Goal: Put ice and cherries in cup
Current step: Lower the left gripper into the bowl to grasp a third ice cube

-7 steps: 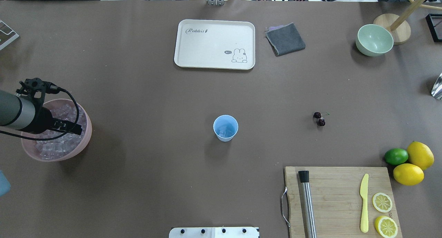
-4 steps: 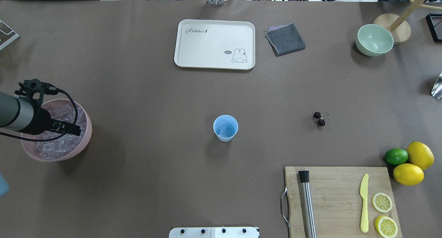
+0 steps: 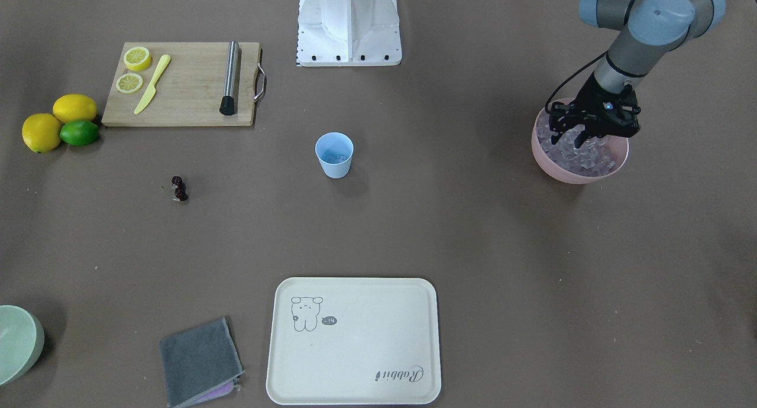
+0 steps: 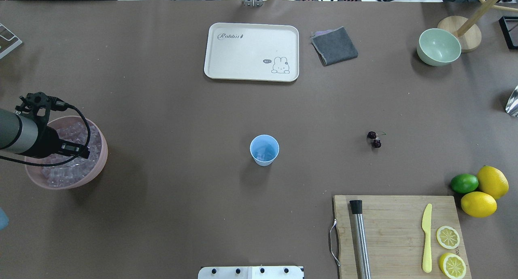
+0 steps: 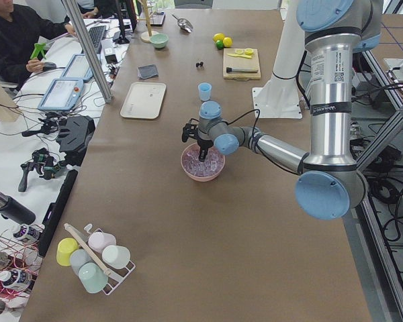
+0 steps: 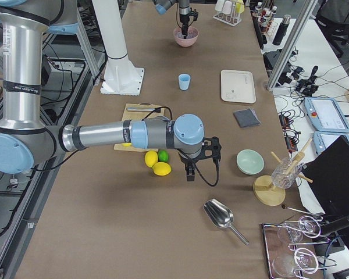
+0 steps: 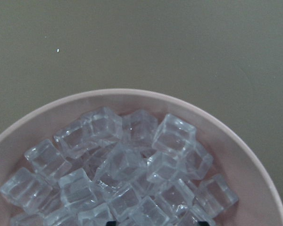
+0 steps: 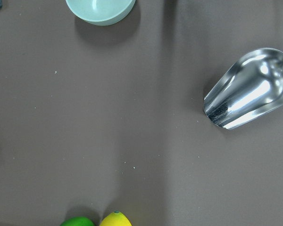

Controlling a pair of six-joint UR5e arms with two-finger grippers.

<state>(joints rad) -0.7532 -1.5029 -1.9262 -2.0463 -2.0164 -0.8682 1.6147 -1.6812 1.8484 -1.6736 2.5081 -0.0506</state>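
The light blue cup [image 4: 264,149] stands upright at mid-table, with a few ice cubes in its bottom; it also shows in the front view [image 3: 334,154]. A pink bowl [image 4: 98,162] at the far left is full of clear ice cubes [image 7: 127,169]. My left gripper [image 4: 83,151] hangs over this bowl, its fingers spread and down at the ice [image 3: 582,151]; it is partly closed. The dark cherries [image 4: 374,139] lie on the table to the right of the cup. My right gripper [image 6: 190,176] shows only in the right side view, near the lemons; I cannot tell its state.
A cream tray [image 4: 251,51], a grey cloth [image 4: 334,45] and a pale green bowl [image 4: 438,47] sit at the far side. A cutting board [image 4: 398,234] holds a muddler, a yellow knife and lemon slices. Lemons and a lime [image 4: 479,188] lie beside it. A metal scoop [image 8: 247,89] lies at the right end.
My left gripper has partly closed over the pink bowl. The cup, cherries and everything else have stayed put.
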